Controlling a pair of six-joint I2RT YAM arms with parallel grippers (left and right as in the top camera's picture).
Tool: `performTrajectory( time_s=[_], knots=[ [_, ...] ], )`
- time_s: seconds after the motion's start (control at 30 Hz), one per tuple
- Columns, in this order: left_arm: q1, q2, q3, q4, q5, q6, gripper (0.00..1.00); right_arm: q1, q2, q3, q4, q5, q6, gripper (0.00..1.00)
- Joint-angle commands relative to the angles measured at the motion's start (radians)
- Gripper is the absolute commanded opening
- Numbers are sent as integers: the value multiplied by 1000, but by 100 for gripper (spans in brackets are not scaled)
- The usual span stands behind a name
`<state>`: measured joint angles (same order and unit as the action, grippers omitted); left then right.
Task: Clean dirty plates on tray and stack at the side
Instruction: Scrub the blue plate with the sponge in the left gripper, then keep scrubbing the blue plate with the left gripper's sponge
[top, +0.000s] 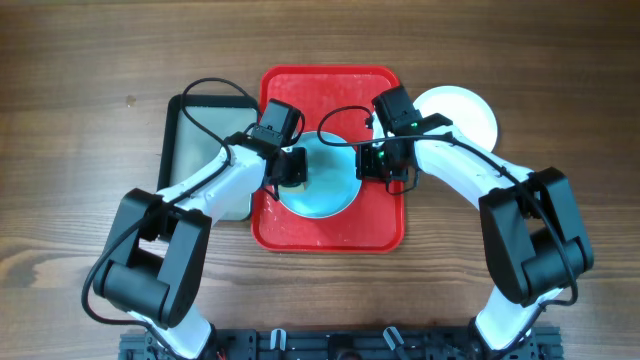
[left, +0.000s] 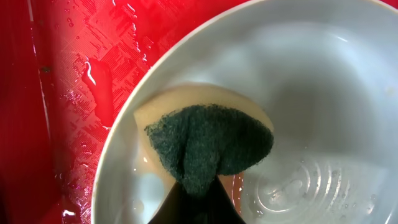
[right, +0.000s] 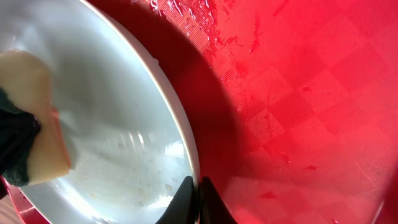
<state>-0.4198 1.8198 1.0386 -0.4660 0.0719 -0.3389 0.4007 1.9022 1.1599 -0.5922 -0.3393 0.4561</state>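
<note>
1. The tabletop (top: 80, 150) carries the red tray (top: 330, 232) in the middle, with a dark grey tray (top: 190, 150) just beside its left edge. A white plate (top: 465, 115) sits off the red tray's far right corner, and I take that one as done and set aside.
2. The red tray is wet. The light blue plate (top: 325, 195) lies on it between my two arms.
3. I judge the step in hand to be scrubbing this plate, with one arm steadying it and the other wiping.
4. The sponge (left: 205, 140), yellow with a dark green scouring face, presses on the plate's inside near its left rim. Water beads on the plate, and a faint reddish trace shows by the sponge's lower edge.
5. My left fingers (left: 194, 205) are pressed together, pinching the back of the sponge. Only their dark tips show.
6. My right fingers (right: 194, 202) are all but closed, pinching the plate's rim on its right side. A shadow under that rim suggests it is slightly raised, though I cannot be sure.
7. The next move calls for a firm hold on the rim while the sponge sweeps over the reddish trace. After that the plate goes onto the white one.
</note>
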Motion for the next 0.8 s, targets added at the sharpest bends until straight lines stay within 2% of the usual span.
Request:
performTrajectory(
  time_s=[0.0,0.27,0.4,0.77],
  knots=[
    [-4,12,-50,6,-10,-10,4,6,23,-10,4,-17,15,4],
    [-9,12,-79,29,3,-62,4,31,23,-10,23,-20,16,4],
    [-28,12,-79,40,47,-62,4,49,23,-10,31,-20,17,4],
    [-105,13,-79,65,49,-63,4,51,23,-10,31,-21,18,4]
  ],
)
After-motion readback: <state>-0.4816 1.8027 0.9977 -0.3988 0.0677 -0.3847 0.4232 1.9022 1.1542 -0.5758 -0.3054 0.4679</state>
